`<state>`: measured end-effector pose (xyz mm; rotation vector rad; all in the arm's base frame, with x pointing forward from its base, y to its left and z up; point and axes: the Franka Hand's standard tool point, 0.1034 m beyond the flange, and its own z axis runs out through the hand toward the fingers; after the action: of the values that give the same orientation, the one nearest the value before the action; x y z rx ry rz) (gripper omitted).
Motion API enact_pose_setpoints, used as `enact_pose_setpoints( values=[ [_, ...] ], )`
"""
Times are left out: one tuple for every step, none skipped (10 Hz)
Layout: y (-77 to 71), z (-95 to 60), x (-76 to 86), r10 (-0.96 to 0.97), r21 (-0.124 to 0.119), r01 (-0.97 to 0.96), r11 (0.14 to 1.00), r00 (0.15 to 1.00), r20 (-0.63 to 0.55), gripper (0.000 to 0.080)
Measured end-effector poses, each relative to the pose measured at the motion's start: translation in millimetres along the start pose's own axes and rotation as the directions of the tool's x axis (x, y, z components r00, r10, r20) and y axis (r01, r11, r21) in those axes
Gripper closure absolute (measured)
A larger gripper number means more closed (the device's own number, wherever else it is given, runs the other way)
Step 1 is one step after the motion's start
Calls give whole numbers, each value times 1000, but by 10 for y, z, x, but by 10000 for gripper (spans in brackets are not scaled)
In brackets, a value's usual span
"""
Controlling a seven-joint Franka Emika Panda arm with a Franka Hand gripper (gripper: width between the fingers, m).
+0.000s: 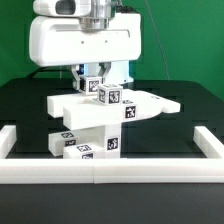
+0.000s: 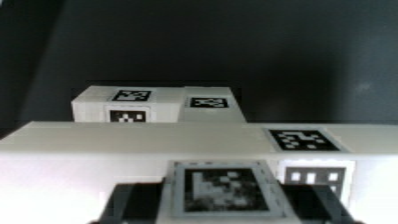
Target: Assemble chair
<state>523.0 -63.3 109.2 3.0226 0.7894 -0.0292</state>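
Observation:
The partly built chair (image 1: 100,120) stands mid-table as a stack of white tagged parts. A wide flat panel (image 1: 125,105) lies across the top, with tagged blocks (image 1: 85,143) below it. My gripper (image 1: 100,80) reaches down onto a small tagged block (image 1: 93,86) on top of the panel. In the wrist view that block (image 2: 221,188) fills the space between my dark fingers (image 2: 139,205), and both sit tight against its sides. My gripper (image 2: 221,207) is shut on it. Beyond it lie the panel (image 2: 160,140) and a farther tagged part (image 2: 157,100).
A long white border rail (image 1: 100,167) runs along the front, with side pieces at the exterior view's left (image 1: 8,140) and right (image 1: 205,143). The table top (image 1: 30,105) is black, with a green backdrop behind.

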Motion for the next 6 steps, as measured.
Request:
enact_pose_setpoints(
  values=[
    [-2,1,1,30,1,-30,1000,1000,-1,519],
    [-4,2,2,134,2,-134,991,991,-1,519],
    [-5,2,3,197,2,-197,980,980,-1,519],
    [-6,3,3,259,2,-259,966,966,-1,519],
    [-7,4,3,322,4,-322,947,947,-1,519],
    [-7,4,3,423,4,-423,906,906,-1,519]
  ],
)
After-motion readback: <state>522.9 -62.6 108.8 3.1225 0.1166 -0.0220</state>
